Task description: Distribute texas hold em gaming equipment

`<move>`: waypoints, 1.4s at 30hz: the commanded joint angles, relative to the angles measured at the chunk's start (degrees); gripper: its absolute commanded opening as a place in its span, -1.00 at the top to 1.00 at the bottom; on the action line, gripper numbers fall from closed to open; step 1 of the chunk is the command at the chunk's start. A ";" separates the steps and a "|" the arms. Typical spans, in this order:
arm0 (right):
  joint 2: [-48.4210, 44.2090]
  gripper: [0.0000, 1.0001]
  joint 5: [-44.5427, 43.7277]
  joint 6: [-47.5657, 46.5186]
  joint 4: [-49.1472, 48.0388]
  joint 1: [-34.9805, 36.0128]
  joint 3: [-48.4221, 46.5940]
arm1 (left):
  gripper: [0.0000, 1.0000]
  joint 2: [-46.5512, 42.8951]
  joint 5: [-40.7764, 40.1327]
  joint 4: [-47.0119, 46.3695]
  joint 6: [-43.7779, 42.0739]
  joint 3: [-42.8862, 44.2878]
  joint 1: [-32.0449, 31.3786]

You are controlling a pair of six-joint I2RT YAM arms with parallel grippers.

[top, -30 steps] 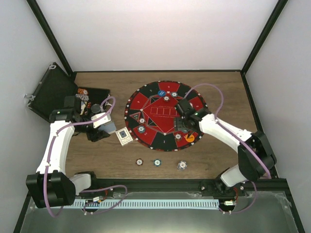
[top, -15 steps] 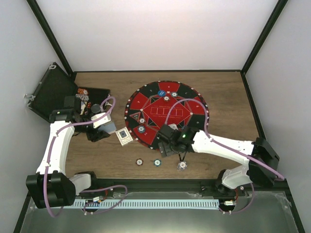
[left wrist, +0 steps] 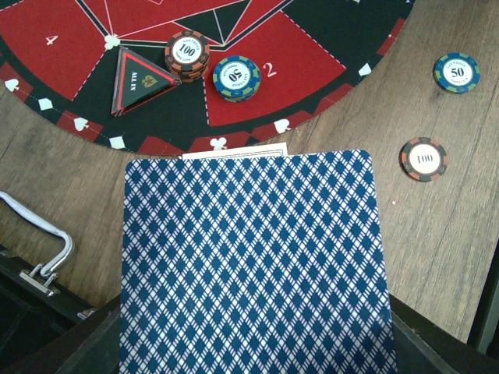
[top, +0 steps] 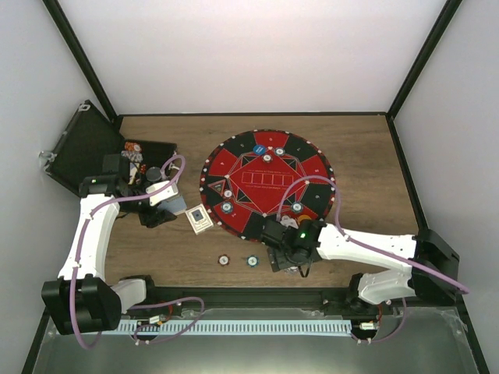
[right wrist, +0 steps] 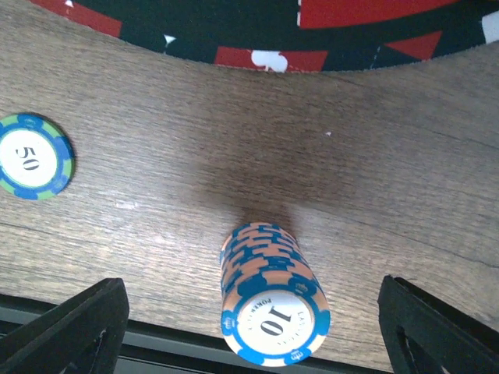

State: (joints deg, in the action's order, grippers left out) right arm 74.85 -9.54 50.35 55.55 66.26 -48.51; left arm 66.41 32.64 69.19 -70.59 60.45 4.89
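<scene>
Swinging off the round mat (top: 308, 167), the right hand (right wrist: 251, 290) has just come over the bare desk (top: 366, 140) at the mat's near edge. Its fingers (right wrist: 74, 327) are spread wide on either side of the upright stack of orange-and-blue chips (right wrist: 273, 300). Nothing is pinched yet: the stack stands free between them and, as far as the wrist view shows, touches neither finger. I read this as its work over the mat being finished and the next pick being lined up. A squeeze on this stack looks like the coming move, and so tall a stack could topple if the fingers close off-centre.

A second ago that hand hovered over the mat's right-hand sectors, and half a second ago it was crossing the mat's near rim. The stack, the 50 chip (right wrist: 35, 156) and the 100 chip (top: 224, 259) just off the mat's near edge, and the single card (top: 200, 219) off its left edge all sit where they sat before. The left hand (top: 165, 204) has not stirred either. It is off the mat's left side, pinching the blue-backed cards (left wrist: 249, 265) that fill its wrist view.
</scene>
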 commanded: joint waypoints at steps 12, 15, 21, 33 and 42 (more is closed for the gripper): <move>-4.69 -0.61 4.41 2.66 -2.42 0.43 5.06 | 0.78 -0.50 3.20 -0.31 -1.07 1.49 0.30; -4.10 -0.55 4.70 2.24 -2.93 0.45 5.21 | 0.78 -0.50 3.04 -0.23 -1.18 1.68 0.30; -3.35 -0.37 4.14 2.12 -3.81 0.42 6.37 | 0.78 -1.16 2.66 -0.03 -1.68 1.67 0.30; -2.22 0.08 1.71 2.35 -2.47 0.36 5.27 | 0.78 -1.05 2.59 0.50 -2.15 2.15 0.28; -2.62 0.53 1.05 2.16 -0.62 0.36 2.42 | 0.78 -0.85 3.18 0.81 -2.48 2.37 0.28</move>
State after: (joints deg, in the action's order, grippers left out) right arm 72.93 -6.55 52.03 52.90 66.26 -42.70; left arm 66.24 33.30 69.34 -71.00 61.08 4.89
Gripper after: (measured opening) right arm 0.410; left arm 0.660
